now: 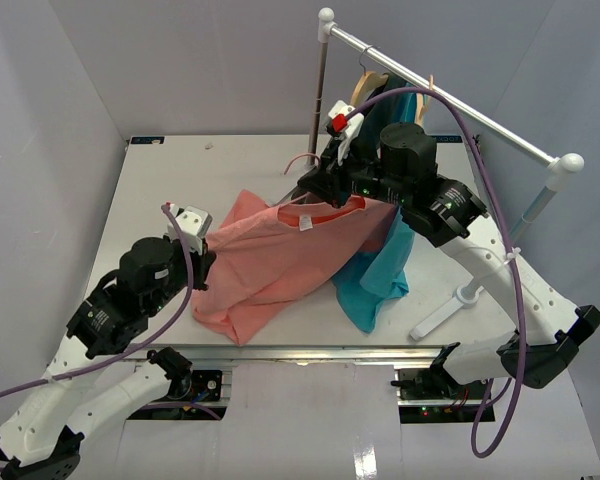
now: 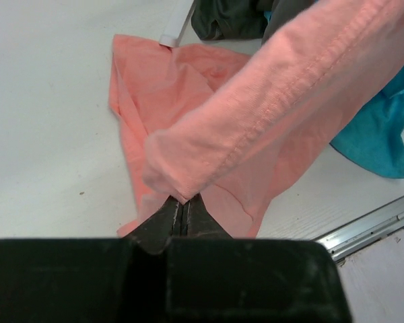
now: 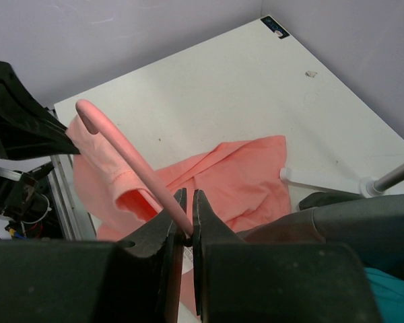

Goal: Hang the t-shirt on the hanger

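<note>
The salmon t-shirt [image 1: 280,260] stretches across the table between my two grippers, its lower part lying in folds on the table. My left gripper [image 2: 182,204] is shut on an edge of the t-shirt [image 2: 269,101] and holds it off the table; in the top view this gripper [image 1: 202,262] is at the cloth's left end. My right gripper [image 3: 190,232] is shut on the pale-pink hanger [image 3: 121,145], whose rod rises to a curved hook at the upper left. The t-shirt [image 3: 246,175] hangs below it. In the top view the right gripper [image 1: 322,190] is at the collar, and the hanger's hook [image 1: 302,160] sticks out beside it.
A teal shirt [image 1: 375,275] hangs down beneath the right arm onto the table. A dark grey shirt [image 3: 350,219] shows beside the right gripper. The clothes rack's rail [image 1: 450,95] runs at the back right with a wooden hanger [image 1: 368,85] on it. Its white foot [image 1: 445,315] lies on the table.
</note>
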Action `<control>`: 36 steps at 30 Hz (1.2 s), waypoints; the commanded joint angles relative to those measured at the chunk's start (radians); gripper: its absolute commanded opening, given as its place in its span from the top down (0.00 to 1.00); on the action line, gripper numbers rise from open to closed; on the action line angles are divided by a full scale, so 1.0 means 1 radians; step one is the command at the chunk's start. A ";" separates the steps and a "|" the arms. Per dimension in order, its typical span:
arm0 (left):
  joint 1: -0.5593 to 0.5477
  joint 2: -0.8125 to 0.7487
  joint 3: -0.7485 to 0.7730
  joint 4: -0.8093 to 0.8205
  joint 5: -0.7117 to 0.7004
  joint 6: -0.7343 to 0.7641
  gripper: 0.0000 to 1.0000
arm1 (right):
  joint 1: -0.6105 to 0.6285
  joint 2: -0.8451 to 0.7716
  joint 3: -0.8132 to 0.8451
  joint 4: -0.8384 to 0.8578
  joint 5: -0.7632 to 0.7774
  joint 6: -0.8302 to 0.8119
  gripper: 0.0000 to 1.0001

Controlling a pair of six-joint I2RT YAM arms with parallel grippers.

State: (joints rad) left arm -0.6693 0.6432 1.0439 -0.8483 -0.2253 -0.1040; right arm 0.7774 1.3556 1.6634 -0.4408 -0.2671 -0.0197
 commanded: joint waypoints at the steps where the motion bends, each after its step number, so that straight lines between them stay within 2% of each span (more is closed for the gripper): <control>1: 0.004 -0.044 0.076 0.005 -0.084 -0.006 1.00 | -0.031 -0.024 -0.002 0.031 -0.002 -0.046 0.92; 12: 0.004 -0.020 0.074 0.017 -0.133 0.018 1.00 | -0.032 -0.044 -0.014 0.003 -0.117 -0.081 0.92; 15: 0.004 -0.012 0.073 0.006 -0.156 0.012 0.94 | -0.032 -0.058 -0.020 0.028 -0.133 -0.067 0.92; 18: 0.004 0.004 0.093 -0.006 -0.204 0.003 0.87 | -0.032 -0.052 -0.004 0.039 -0.182 -0.045 0.92; 25: 0.004 0.053 0.214 -0.058 -0.235 0.000 0.48 | -0.032 -0.027 -0.014 0.057 -0.222 -0.028 0.92; 27: 0.005 0.069 0.260 -0.073 -0.223 0.008 0.41 | -0.033 -0.025 -0.018 0.071 -0.223 -0.019 0.92; 29: 0.004 0.090 0.311 -0.077 -0.151 0.030 0.40 | -0.030 -0.018 -0.012 0.079 -0.225 -0.011 0.92; 34: 0.004 0.146 0.346 0.004 0.340 0.142 0.35 | -0.001 0.018 0.032 0.111 -0.224 0.019 0.92; 36: 0.004 0.179 0.347 0.033 0.429 0.149 0.36 | 0.009 0.023 0.030 0.147 -0.213 0.048 0.92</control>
State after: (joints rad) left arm -0.6662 0.7509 1.3743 -0.8754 -0.1396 -0.0218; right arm 0.7642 1.3676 1.6462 -0.4216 -0.4741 -0.0270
